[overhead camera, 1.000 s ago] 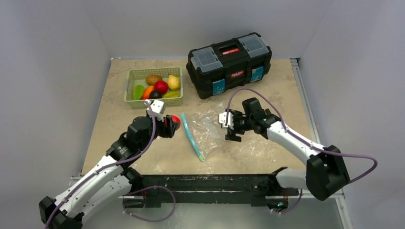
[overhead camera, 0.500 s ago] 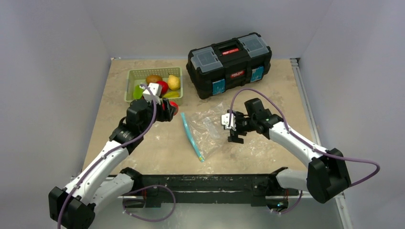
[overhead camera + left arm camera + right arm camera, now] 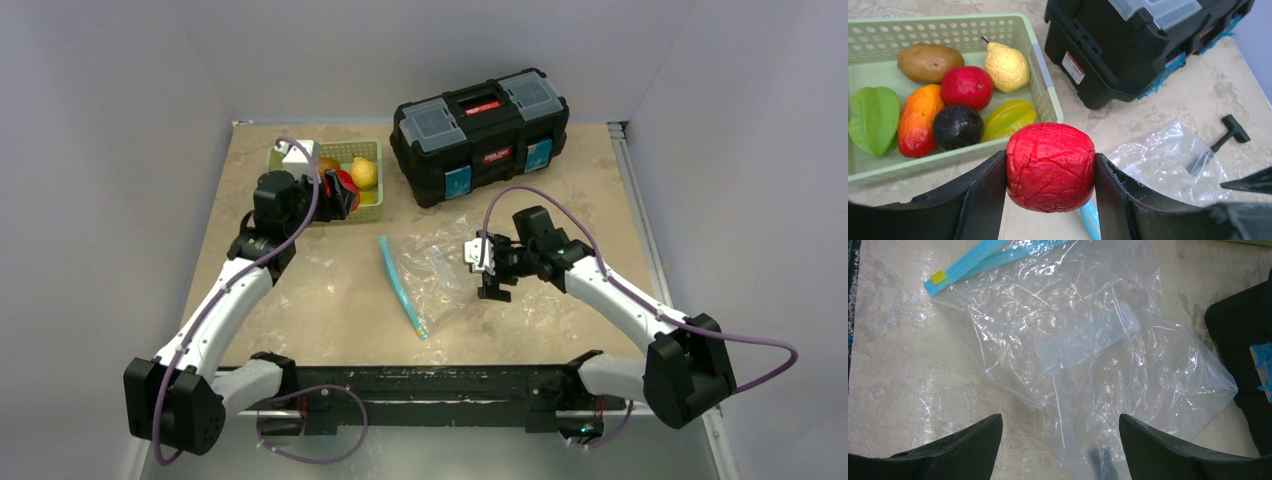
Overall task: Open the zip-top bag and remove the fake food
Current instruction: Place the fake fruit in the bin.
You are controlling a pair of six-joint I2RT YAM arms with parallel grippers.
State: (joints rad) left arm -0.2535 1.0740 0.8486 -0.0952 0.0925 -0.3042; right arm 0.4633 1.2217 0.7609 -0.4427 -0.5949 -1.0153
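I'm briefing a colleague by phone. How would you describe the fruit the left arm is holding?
Left of the black toolbox sits a green basket of fruit, with the left gripper at it. Clamped between the gripper's fingers is a red ball with cracked, wrinkled skin, unlike the smooth red fruit in the basket.

This is a robotics lab test cell: blank grey walls (image 3: 120, 100) box in a single beige table (image 3: 300, 300). A left arm (image 3: 225, 300) and a right arm (image 3: 620, 298), white with black joints, are bolted to a black rail (image 3: 430, 385) at its near edge, trailing purple cables (image 3: 540, 190). The objects are props (glossy fake food (image 3: 967, 86) in a green basket (image 3: 1040, 65), a black toolbox (image 3: 480, 135)).
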